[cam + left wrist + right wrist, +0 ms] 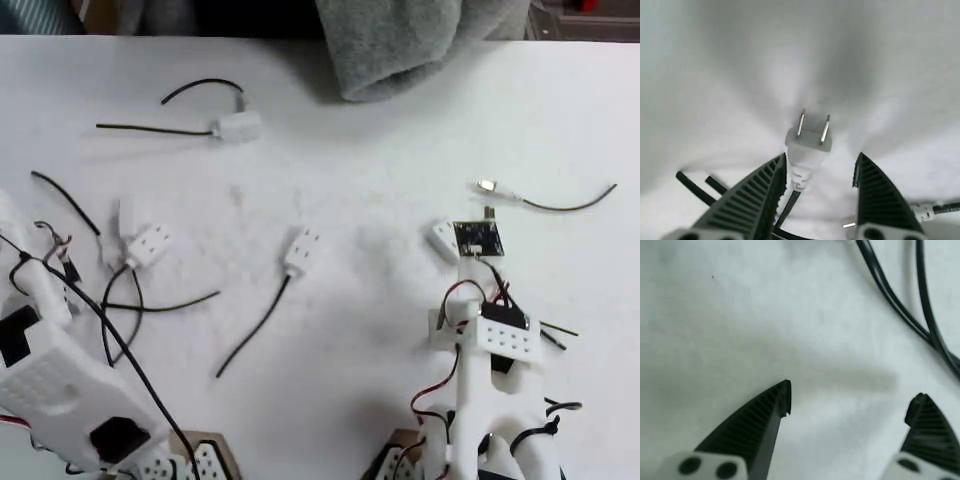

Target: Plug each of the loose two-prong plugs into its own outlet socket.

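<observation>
within the partly spread left hand (821, 157), a two-prong plug (809, 142) against one finger; right hand (853, 390) wide-spread, above counter (740, 315), cords (900, 297) nearby

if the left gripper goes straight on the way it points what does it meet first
Probably the plug, lying between the open fingers of the left gripper; past it, the table. Depth is unclear.

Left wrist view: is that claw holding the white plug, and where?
Not held, it seems: the left gripper is open, the white plug lies between its fingers, its body against one finger, clear of the other.
</observation>
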Tool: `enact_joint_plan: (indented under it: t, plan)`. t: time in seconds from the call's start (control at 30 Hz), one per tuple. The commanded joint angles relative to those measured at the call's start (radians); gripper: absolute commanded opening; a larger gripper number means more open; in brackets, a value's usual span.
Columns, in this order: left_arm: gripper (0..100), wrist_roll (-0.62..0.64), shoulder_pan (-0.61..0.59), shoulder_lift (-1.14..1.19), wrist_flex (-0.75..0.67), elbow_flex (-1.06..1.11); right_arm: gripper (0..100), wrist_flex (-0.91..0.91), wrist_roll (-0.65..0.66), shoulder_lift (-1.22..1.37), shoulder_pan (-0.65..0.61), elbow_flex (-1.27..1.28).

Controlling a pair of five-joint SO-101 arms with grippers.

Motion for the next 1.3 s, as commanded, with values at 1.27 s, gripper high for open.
enact_joint_plan:
  t: [1.27]
  plan:
    - [2,-0.931,-0.033,0.358,0.381,-0.704,36.1,-0.008,-0.002,-0.005,-0.007,-0.003]
